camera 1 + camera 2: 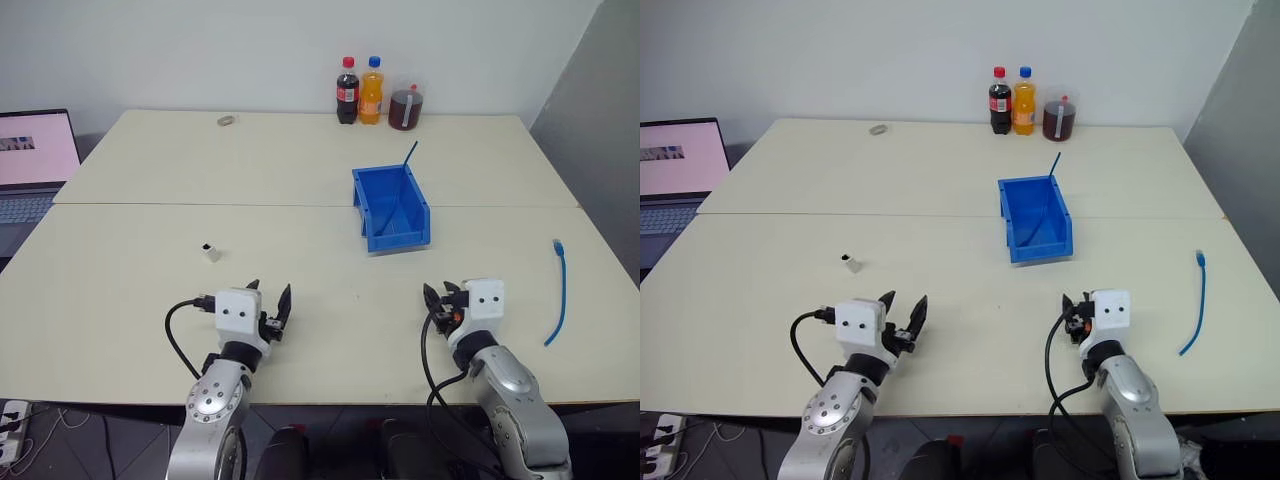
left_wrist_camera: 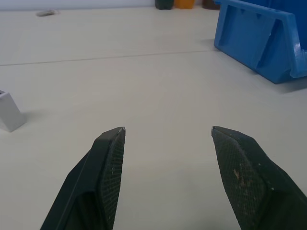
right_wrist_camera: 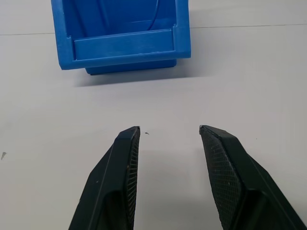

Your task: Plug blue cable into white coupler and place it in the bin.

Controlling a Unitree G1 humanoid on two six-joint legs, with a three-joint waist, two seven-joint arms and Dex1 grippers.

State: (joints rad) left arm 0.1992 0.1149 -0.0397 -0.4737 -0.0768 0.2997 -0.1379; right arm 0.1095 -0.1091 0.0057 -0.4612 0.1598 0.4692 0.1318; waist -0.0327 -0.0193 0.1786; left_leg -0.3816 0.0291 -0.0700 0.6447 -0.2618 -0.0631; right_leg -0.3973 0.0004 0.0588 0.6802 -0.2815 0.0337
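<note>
Blue cable (image 1: 558,292) lies at frame right, white coupler (image 1: 210,251) left of centre, so your left claw (image 1: 270,303) and right claw (image 1: 437,297), both apart and empty, flank the bin (image 1: 391,208).

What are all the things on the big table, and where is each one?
blue cable: one, light blue, right edge of the table.
second blue cable: one, sticking out of the bin.
white coupler: one, white, left of middle.
bin: one, bright blue, middle.
bottles: two, dark cola and orange, far edge.
jar: one, dark, beside the bottles.
small ring: one, grey, far left.
laptop: one, far left.
table: cream.
left gripper: black, open, empty.
right gripper: black, open, empty.
</note>
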